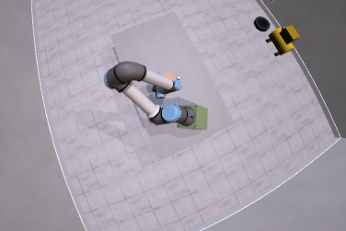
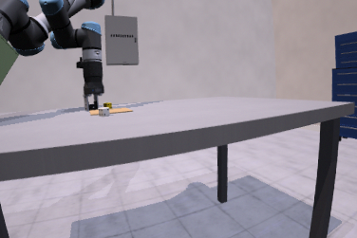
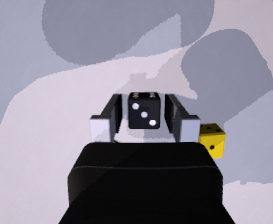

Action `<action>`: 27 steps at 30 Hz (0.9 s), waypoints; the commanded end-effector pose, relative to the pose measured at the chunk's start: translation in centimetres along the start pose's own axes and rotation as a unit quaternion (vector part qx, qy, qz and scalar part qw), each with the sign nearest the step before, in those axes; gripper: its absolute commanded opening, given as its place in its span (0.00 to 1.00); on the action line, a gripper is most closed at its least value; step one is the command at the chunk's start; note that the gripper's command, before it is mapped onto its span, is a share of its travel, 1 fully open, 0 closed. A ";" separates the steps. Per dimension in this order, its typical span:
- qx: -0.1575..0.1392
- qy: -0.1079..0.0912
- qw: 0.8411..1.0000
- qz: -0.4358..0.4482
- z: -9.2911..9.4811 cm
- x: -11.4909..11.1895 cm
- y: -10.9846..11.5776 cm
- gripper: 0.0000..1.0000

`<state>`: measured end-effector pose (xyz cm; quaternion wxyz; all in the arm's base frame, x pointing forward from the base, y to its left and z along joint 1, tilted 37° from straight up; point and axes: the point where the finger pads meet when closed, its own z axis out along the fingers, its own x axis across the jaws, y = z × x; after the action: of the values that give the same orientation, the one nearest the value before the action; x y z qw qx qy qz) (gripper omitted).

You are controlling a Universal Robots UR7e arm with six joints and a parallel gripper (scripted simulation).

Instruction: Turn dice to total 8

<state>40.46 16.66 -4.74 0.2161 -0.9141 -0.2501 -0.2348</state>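
Relative to the mat (image 1: pixel 168 76) (image 2: pixel 124 110), the black die (image 2: pixel 93 107) (image 3: pixel 144 111) sits at the edge nearest the claw (image 2: pixel 91 101) (image 3: pixel 143 106), whose fingers stand spread on either side, apart from it; closing squarely across its two sides probably comes next.

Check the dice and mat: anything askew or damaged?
No damage shows. The black die stands between the open gripper's fingers, over bare table in the wrist view, not on the orange mat; the task wants it fully on the mat.
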 end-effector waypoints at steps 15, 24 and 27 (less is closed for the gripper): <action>0.000 0.000 1.000 0.000 0.0 0.0 0.0 0.79; 0.000 0.000 1.000 0.000 0.0 0.0 0.0 0.79; 0.000 0.000 1.000 0.000 0.0 0.0 0.0 0.49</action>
<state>40.46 16.66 -4.74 0.2160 -0.9141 -0.2501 -0.2349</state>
